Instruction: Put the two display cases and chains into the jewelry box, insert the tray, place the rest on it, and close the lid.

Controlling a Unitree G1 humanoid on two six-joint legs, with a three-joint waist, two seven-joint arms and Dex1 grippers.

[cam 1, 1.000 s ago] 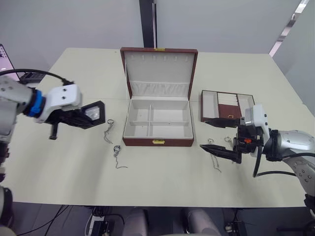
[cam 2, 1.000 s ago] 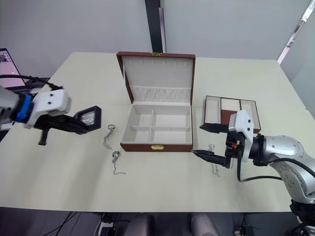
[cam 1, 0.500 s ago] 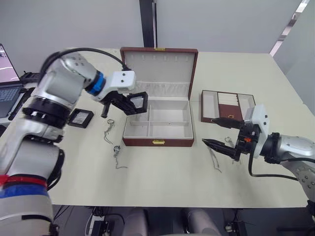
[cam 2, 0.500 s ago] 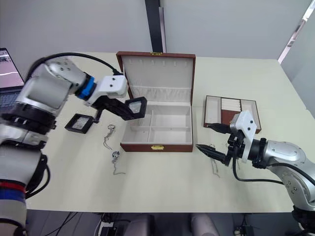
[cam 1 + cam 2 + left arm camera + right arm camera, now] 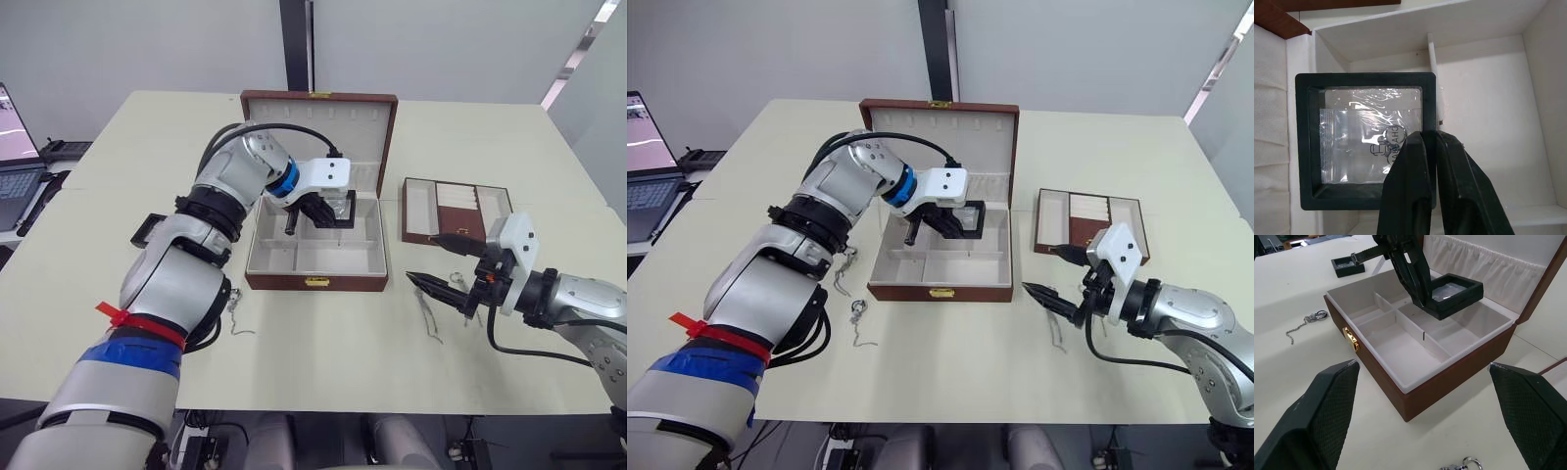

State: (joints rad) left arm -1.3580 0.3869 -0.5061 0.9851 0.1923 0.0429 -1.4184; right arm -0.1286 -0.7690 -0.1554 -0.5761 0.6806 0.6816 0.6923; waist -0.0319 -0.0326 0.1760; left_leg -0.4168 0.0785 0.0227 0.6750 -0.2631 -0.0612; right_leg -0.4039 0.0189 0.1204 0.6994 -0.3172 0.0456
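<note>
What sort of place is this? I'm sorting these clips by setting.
Probably a lab or office test room: a plain cream table against bare grey walls, a laptop at its edge, and a staged jewelry box.

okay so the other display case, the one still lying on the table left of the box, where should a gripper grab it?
Likely by two opposite edges of its black frame, coming straight down from above. The display case lies flat on the table, window up, so only its thin sides offer a pinch. The left gripper is shut on the first case over the jewelry box.
</note>
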